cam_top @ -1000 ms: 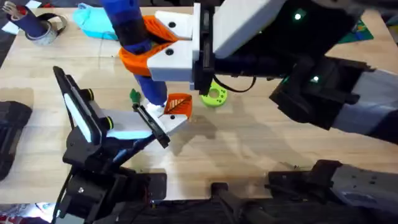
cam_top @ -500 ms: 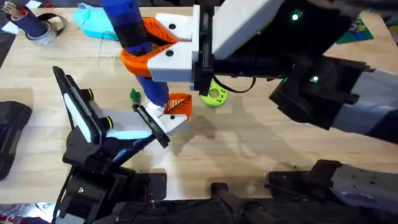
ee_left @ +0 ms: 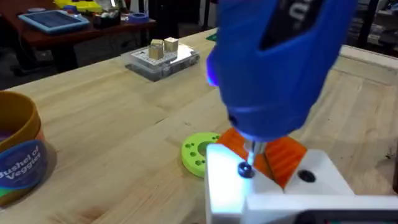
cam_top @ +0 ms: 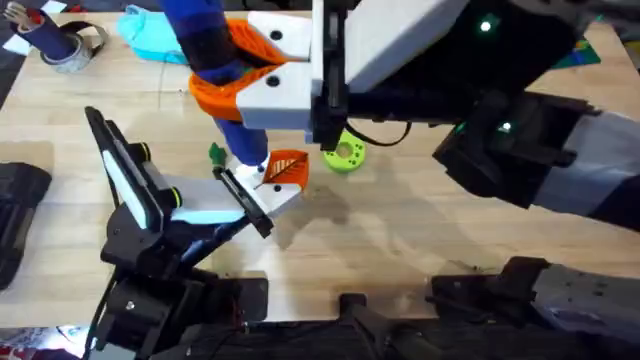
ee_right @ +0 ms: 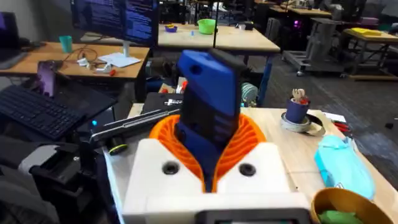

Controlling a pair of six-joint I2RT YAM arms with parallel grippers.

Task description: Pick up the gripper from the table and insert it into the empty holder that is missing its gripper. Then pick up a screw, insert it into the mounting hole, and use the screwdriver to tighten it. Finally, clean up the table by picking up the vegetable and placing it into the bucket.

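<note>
The gripper (cam_top: 286, 168), the small white block with its orange ribbed face, sits just left of centre in the overhead view, seated in the white holder (cam_top: 268, 197) at the end of the left arm. In the left wrist view the block (ee_left: 283, 155) lies low and right of centre with a screw head (ee_left: 244, 169) standing in the mounting hole beside it. Judging by that, step 1 looks done and the screw is already placed.

The screwdriver (cam_top: 215, 75) stands nearly upright over that spot, its blue handle rising toward the upper left of the overhead frame and its thin bit (ee_left: 250, 151) coming down onto the screw. The right gripper (cam_top: 250, 75) pinches the handle between its 2 orange ribbed pads (ee_right: 239, 146), closed on it. So tightening appears to be the step in hand; whether the screw is fully home cannot be told.

The left gripper (cam_top: 262, 197) lies under the screwdriver at the holder; its fingers are closed.

A green ring-shaped piece (cam_top: 344, 154) rests on the table (cam_top: 400, 230) just right of the block. The bucket (ee_left: 22, 152), tan with a blue label, is at the left edge of the left wrist view, with something green (ee_right: 339, 216) already inside at the lower right of the right wrist view. Whether that is the vegetable, I cannot say, so cleanup may remain.
</note>
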